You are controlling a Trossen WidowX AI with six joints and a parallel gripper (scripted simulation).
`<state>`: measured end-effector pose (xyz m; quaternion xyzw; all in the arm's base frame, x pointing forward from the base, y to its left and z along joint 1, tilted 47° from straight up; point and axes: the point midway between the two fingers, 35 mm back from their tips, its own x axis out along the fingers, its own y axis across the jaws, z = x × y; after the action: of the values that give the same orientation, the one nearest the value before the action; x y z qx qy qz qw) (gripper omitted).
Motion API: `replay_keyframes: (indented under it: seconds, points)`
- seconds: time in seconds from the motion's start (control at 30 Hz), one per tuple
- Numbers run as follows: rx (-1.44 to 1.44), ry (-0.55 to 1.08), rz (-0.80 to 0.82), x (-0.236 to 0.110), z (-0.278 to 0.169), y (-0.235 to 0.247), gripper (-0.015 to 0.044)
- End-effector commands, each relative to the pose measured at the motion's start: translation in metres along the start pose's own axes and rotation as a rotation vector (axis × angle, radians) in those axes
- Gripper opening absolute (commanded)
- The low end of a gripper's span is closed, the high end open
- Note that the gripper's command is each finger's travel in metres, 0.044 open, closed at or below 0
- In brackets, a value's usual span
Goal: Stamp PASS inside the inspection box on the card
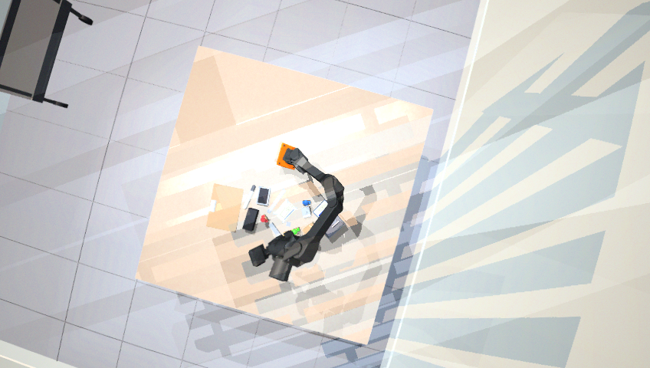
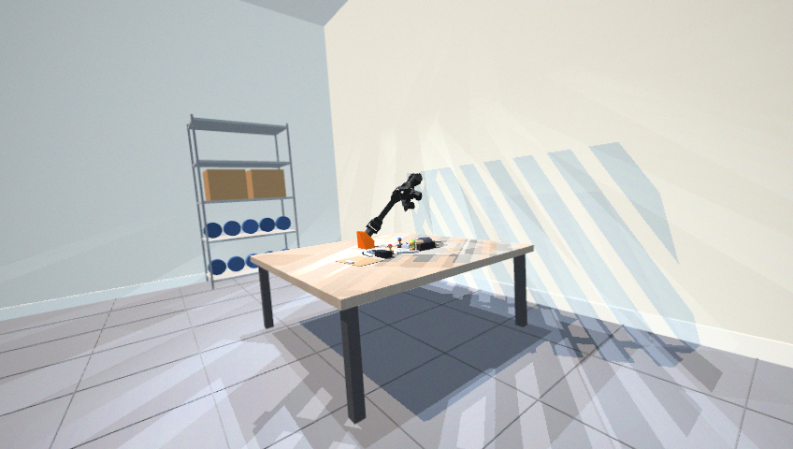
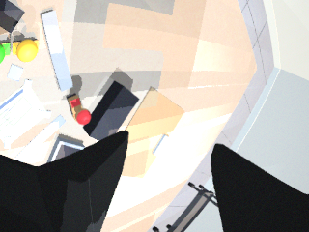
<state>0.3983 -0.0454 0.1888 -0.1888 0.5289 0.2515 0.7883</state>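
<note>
Top: arm (image 1: 328,191) bends from its orange base (image 1: 283,154) toward 7 o'clock. The gripper (image 1: 260,255) is high over the table (image 1: 228,82). Green-knobbed stamp (image 1: 296,231) sits at the wrist's 12 o'clock, red-knobbed stamp (image 1: 264,219) beside the black ink pad (image 1: 250,218).

Exterior: arm raised well above the bench items; shelf rack (image 2: 192,178) behind.

Wrist: fingers half open, nothing between them. Red stamp at 10 o'clock, touching nothing of the gripper. Can't tell which stamp is PASS.
</note>
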Motion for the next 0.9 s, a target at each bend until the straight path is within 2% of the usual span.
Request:
replay_keyframes:
  seconds: [0.0, 0.17, 0.33, 0.87]
  points:
    - [0.360, 0.030, 0.308, 0.042, 0.015, 0.063, 0.0223]
    - [0.643, 0.127, 0.515, 0.059, 0.026, 0.112, 0.0223]
    - [0.930, 0.294, 0.695, 0.069, 0.028, 0.159, 0.0223]
    - [0.947, 0.306, 0.704, 0.070, 0.024, 0.162, 0.0223]
